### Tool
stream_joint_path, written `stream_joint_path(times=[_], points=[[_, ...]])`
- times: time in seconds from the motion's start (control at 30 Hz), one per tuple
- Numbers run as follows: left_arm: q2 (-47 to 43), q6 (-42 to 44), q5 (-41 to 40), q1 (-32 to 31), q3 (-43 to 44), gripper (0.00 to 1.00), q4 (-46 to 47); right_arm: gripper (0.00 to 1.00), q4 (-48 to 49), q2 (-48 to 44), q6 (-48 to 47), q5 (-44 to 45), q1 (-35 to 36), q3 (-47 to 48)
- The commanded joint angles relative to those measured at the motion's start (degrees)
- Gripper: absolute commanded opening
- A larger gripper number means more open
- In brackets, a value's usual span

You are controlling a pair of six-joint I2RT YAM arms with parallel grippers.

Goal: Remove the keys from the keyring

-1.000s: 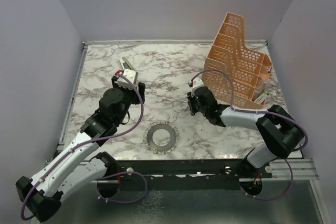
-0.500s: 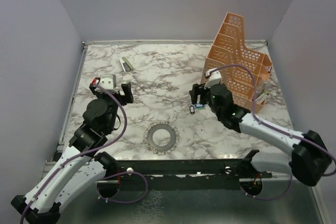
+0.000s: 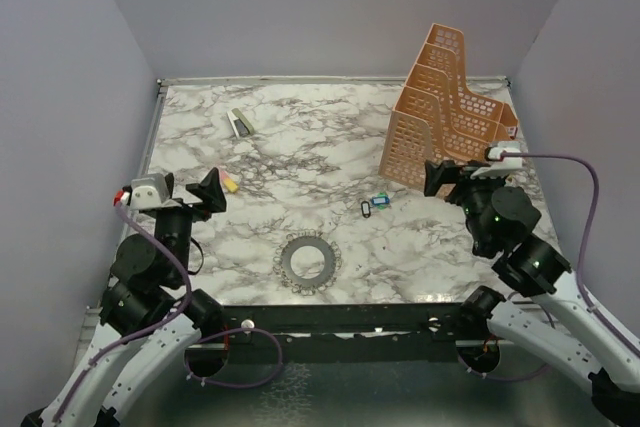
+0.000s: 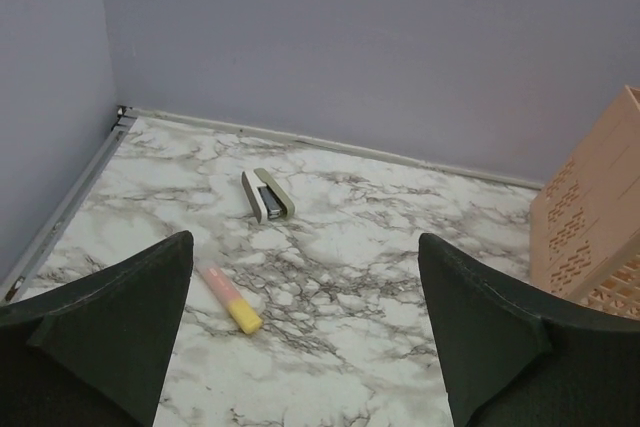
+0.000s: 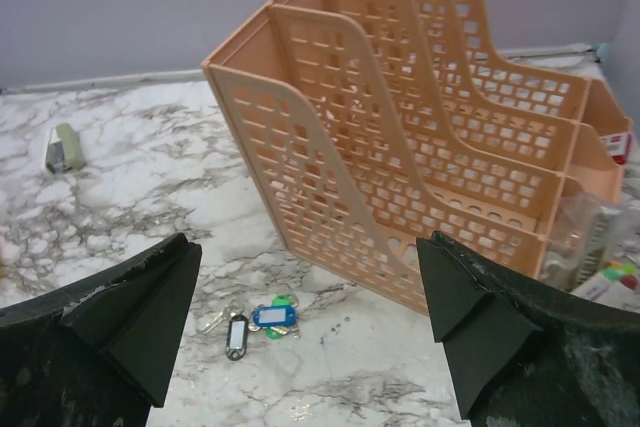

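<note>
A dark-grey ring lies flat near the table's front edge, rimmed with small silvery teeth (image 3: 330,250) like a toothed wheel. It shows only in the top view. My left gripper (image 3: 200,195) hovers left of and behind it, jaws wide open and empty (image 4: 305,247). On the right my right gripper (image 3: 450,179) hangs beside the orange organizer, also wide open with nothing in it (image 5: 308,247). Neither gripper touches the ring.
A small bunch with blue, black and green tags (image 3: 373,205) (image 5: 255,317) lies mid-table. A pink-yellow highlighter (image 3: 229,182) (image 4: 230,299) lies by the left gripper. A stapler (image 3: 240,121) (image 4: 267,195) sits far left. An orange tiered organizer (image 3: 450,107) (image 5: 400,127) stands back right.
Both arms have risen and moved apart and both grippers have opened wide. The tag bunch now lies uncovered where the right gripper was, and the highlighter where the left was.
</note>
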Motion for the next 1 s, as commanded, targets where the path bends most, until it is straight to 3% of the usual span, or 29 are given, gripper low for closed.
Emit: stream_joint_path(times=[0.0, 0.23, 0.43, 0.6, 0.97], points=[[-3.5, -2.1, -2.6, 0.1, 1.8, 0.95, -4.0, 1.0, -10.2, -5.7, -0.6, 8.1, -0.3, 2.6], [-9.5, -3.2, -6.2, 0.0, 0.2, 0.99, -7.2, 1.0, -14.6, -14.1, 4.1, 15.2, -0.3, 1.6], [-16.2, -4.1, -10.8, -0.1, -3.0, 0.99, -7.9, 1.0, -13.4, -22.2, 3.8, 14.2, -0.3, -2.2], [-15.9, -2.9, -12.5, -0.3, -4.7, 0.99, -7.6, 1.0, -16.8, -25.8, 6.5, 19.0, -0.3, -1.7], [-16.3, -2.8, -13.1, -0.3, -5.3, 0.99, -7.3, 1.0, -16.5, -28.7, 5.6, 17.0, -0.3, -2.2]])
